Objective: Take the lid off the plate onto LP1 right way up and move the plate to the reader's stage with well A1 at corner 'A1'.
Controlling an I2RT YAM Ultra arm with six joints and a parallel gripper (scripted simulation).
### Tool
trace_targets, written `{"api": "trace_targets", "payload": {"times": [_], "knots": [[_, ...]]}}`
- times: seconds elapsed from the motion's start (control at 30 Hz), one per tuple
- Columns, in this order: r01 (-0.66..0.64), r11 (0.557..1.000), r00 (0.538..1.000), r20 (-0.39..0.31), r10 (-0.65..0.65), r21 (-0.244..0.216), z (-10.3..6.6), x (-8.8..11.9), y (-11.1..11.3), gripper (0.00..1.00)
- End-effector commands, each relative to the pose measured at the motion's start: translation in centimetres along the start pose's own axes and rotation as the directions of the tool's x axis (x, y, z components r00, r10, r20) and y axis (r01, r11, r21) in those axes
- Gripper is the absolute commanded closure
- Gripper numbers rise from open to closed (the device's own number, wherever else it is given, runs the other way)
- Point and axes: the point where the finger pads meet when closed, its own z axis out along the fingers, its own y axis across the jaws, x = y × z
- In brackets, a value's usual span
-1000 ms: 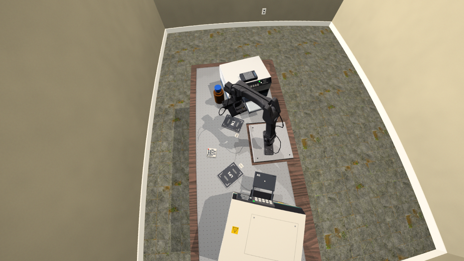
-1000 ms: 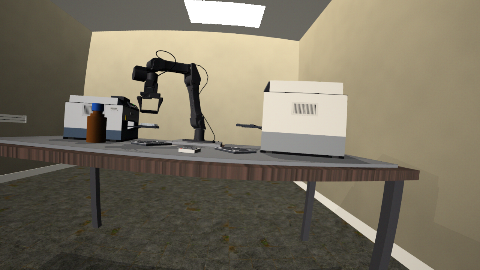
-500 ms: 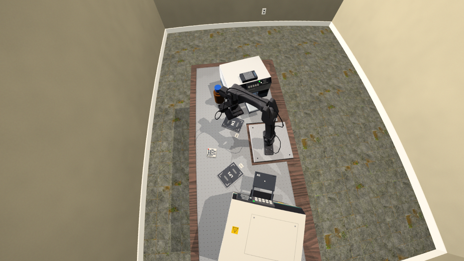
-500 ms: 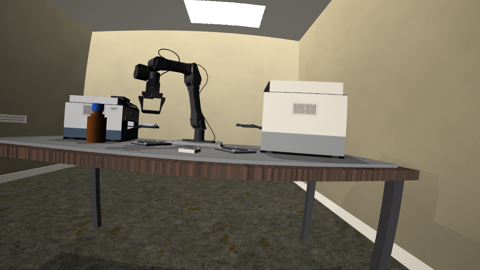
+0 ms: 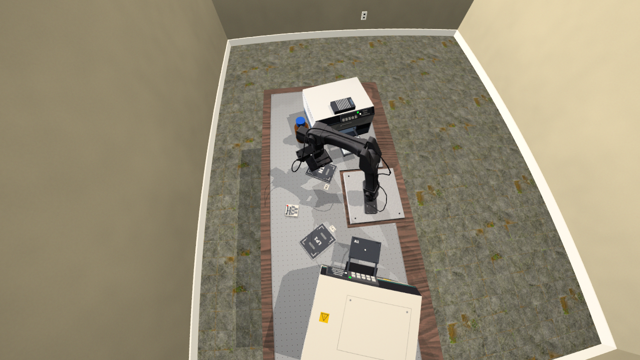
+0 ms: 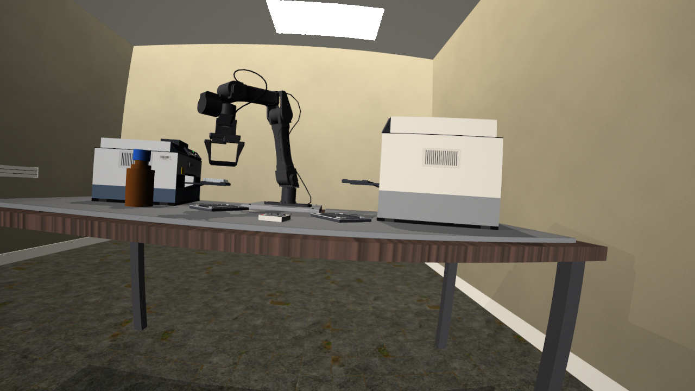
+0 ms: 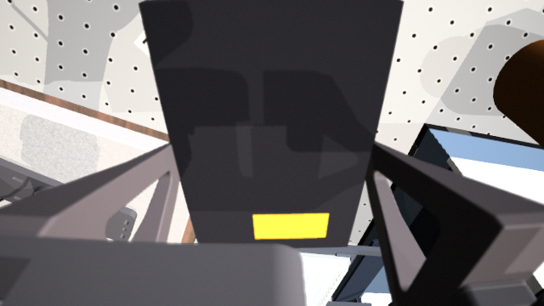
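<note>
With fingers point(image 5: 309, 160) point(image 6: 240, 151) spread wide, gripping the lid point(image 5: 318, 167) point(image 6: 222, 163) point(image 7: 272, 178) high above the table point(image 5: 279, 192) point(image 6: 170, 224) point(image 7: 450, 85).
To carry toward LP1 point(image 5: 308, 242) point(image 6: 342, 218), lower centre from above.

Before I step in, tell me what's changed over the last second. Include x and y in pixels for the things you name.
The arm point(image 5: 342, 138) point(image 6: 282, 145) carried the dark lid point(image 5: 315, 162) point(image 6: 223, 163) point(image 7: 272, 106) away from the dispenser point(image 5: 335, 91) point(image 6: 165, 180), partly over N1 point(image 5: 328, 175) in the top view. Its fingers point(image 6: 240, 151) kept their hold. The bottle point(image 5: 300, 120) point(image 6: 139, 187) point(image 7: 523, 89) stayed put.
</note>
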Motion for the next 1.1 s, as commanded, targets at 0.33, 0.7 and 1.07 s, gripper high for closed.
{"api": "trace_targets", "payload": {"times": [0.33, 0.7, 1.07], "knots": [[0.012, 0.999, 0.999, 0.040, -0.013, 0.034, -0.7, -3.9, 0.9, 0.15], [0.012, 0.999, 0.999, 0.037, -0.013, 0.031, -0.3, -5.9, 2.2, 0.15], [0.028, 0.999, 0.999, 0.041, -0.029, 0.031, -0.2, -7.8, 3.8, 0.15]]}}
